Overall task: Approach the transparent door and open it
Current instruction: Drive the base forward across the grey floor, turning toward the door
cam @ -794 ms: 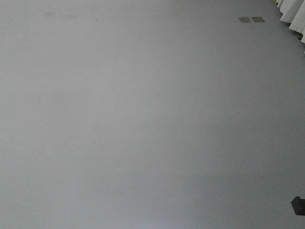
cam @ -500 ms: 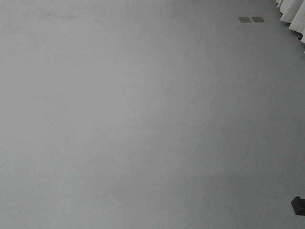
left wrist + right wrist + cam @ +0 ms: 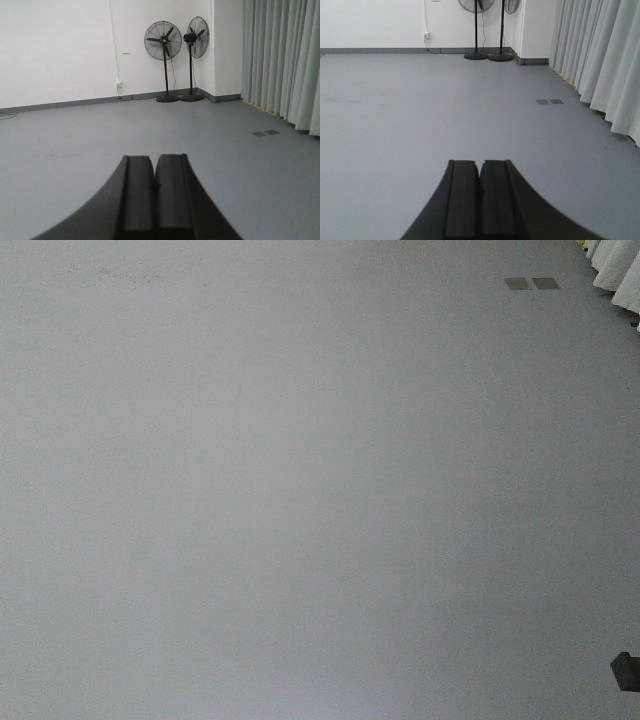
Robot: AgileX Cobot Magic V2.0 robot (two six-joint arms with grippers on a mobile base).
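The transparent door is out of view in every frame. My left gripper (image 3: 154, 159) is shut and empty, its two black fingers pressed together, pointing over bare grey floor toward a white wall. My right gripper (image 3: 480, 163) is also shut and empty, pointing over the same floor. The front view shows mostly grey floor (image 3: 300, 490).
Two black pedestal fans (image 3: 164, 45) (image 3: 476, 30) stand against the far white wall. Pale curtains (image 3: 280, 60) (image 3: 600, 65) (image 3: 622, 275) hang along the right side. Two small floor plates (image 3: 531, 283) (image 3: 549, 101) (image 3: 265, 133) lie near the curtains. A dark part (image 3: 627, 671) shows at the front view's lower right edge.
The floor plates and curtain have shifted slightly right and down in the front view, so the base has moved a little. Both grippers stay shut.
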